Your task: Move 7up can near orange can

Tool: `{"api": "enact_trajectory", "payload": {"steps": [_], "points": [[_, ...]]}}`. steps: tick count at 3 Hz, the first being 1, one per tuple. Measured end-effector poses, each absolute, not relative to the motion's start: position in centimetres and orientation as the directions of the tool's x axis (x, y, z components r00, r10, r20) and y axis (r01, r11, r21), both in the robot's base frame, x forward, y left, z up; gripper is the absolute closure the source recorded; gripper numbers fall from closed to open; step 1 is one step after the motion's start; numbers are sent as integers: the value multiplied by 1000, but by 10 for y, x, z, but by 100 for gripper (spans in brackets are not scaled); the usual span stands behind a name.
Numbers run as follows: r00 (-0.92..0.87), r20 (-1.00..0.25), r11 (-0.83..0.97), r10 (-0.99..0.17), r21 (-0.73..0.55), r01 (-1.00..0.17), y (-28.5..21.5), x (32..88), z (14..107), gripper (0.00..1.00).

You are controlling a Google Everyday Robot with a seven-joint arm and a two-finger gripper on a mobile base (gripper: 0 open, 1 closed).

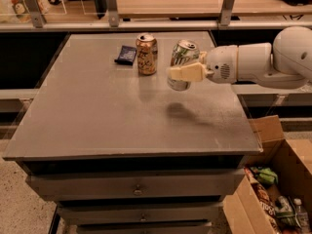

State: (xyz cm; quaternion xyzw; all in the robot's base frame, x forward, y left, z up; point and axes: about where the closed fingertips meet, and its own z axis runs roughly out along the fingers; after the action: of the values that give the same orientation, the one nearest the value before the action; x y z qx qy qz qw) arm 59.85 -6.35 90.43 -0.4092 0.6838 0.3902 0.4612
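7up can point(184, 55) aloft, tilted, over table point(97, 111) toward far edge, near orange can point(146, 54) on arm's side. gripper point(179, 74) fingers clamped on it. risks: release while tilted topples it; drift sideways knocks orange can; high drop sends it rolling off edge.
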Motion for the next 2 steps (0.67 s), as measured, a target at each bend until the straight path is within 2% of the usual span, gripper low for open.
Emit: {"api": "enact_trajectory", "payload": {"steps": [1, 2], "points": [[-241, -952, 467, -186, 130, -875, -61, 626, 921, 100], [-241, -952, 467, -186, 130, -875, -61, 626, 921, 100]]}}
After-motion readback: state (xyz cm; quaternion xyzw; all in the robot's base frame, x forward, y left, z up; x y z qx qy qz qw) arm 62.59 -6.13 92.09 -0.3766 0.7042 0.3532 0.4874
